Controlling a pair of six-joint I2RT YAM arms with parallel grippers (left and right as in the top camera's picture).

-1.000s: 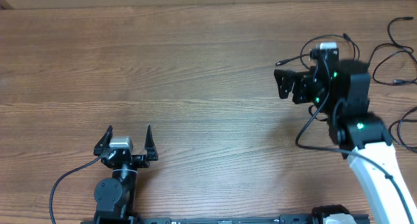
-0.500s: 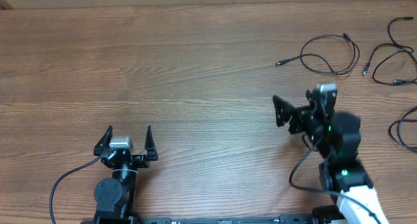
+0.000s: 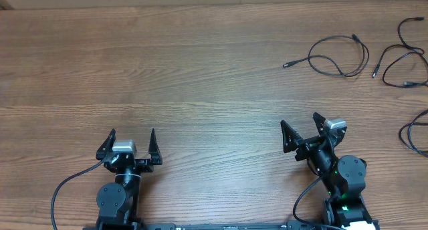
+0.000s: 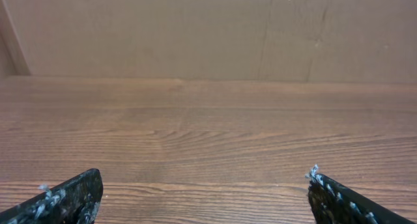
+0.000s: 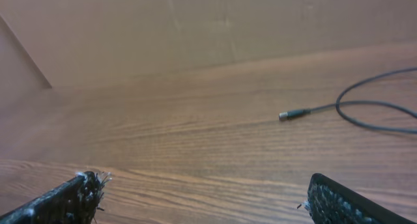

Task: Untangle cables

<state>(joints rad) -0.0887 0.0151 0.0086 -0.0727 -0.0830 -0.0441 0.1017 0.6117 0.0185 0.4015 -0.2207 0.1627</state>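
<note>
Here the wooden counter (image 3: pixel 200 69) fills the overhead view, a smooth brown surface with long grain running side to side. The left arm (image 3: pixel 117 196) and right arm (image 3: pixel 344 176) sit low at its near edge. The left fingers (image 3: pixel 154 148) stand spread wide with nothing between them. The right fingers (image 3: pixel 287 135) are likewise parted and empty. Both pairs are black, tapered blades with scuffed tips.

The cables (image 3: pixel 405 85) lie at the far right of the counter. They are thin black cords in loose curls, well apart from either arm. The right arm is much the nearer. The nearest cable (image 3: pixel 344 75) lies ahead of its fingers and a little to the right, its loop stretched roughly across the counter. Its small cylindrical plug (image 5: pixel 291 114) points left and shows in the right wrist view beyond the parted fingers. Any reach, I judge, falls to the right arm, going forward.
</note>
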